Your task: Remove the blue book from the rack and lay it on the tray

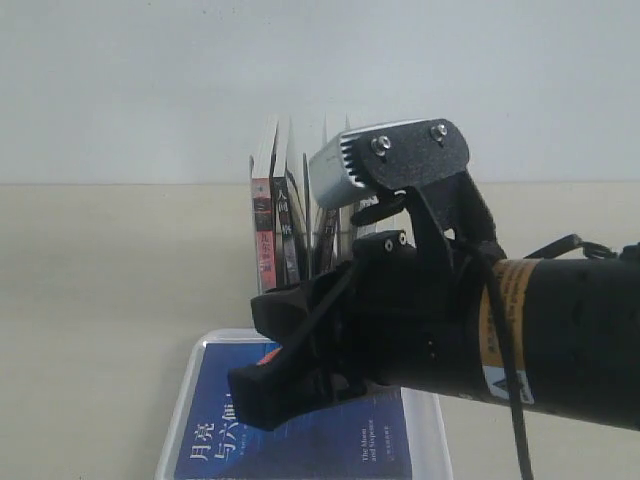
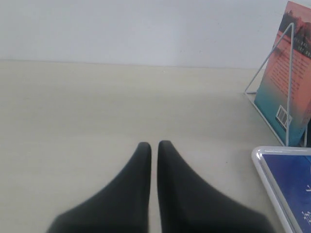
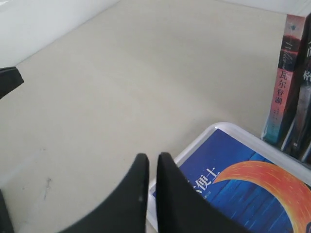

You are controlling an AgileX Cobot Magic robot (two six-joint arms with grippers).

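Observation:
The blue book (image 1: 225,435) lies flat, cover up, in the white tray (image 1: 178,415); its orange crescent shows in the right wrist view (image 3: 262,182). My right gripper (image 3: 152,158) hangs shut and holds nothing, over the tray's rim (image 3: 228,130) at a corner of the book. In the exterior view the right gripper (image 1: 265,385) covers much of the tray. The clear rack (image 1: 320,235) stands behind the tray with upright books in it. My left gripper (image 2: 154,145) is shut over bare table, apart from the tray (image 2: 265,167) and the blue book (image 2: 291,177).
A red-and-teal book (image 3: 284,77) and dark-spined books (image 3: 303,97) stand upright in the rack, just beyond the tray. The rack's thin divider (image 2: 290,82) leans against the red-and-teal cover (image 2: 279,92). Beige tabletop (image 2: 97,107) stretches to a pale wall.

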